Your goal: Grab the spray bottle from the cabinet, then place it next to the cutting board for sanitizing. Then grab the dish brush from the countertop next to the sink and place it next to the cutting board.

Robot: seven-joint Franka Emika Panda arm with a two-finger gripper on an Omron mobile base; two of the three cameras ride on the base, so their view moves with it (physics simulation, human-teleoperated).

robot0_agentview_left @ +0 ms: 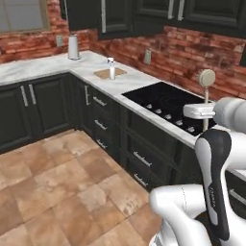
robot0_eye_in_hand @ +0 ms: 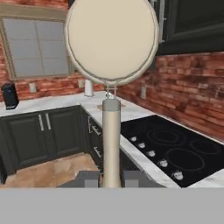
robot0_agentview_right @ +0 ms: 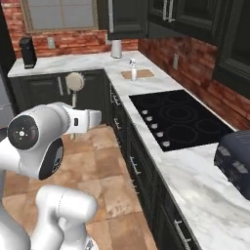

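Jaws (robot0_eye_in_hand: 111, 178) clenched on dish brush (robot0_eye_in_hand: 111, 92), head up. Base views show spray bottle (robot0_agentview_left: 111, 68) standing next to cutting board (robot0_agentview_left: 106, 73), far along worktop (robot0_agentview_right: 195, 171).

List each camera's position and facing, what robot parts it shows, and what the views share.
Left base view: behind the arm on its left, facing along the countertop to the cutting board; arm lower right, dish brush upright.
Right base view: behind on its right, facing the same corner; arm lower left.
Hand view: on the hand, looking along the gripper, shut on the brush handle.
Shared: brush, board, spray bottle, black cooktop.
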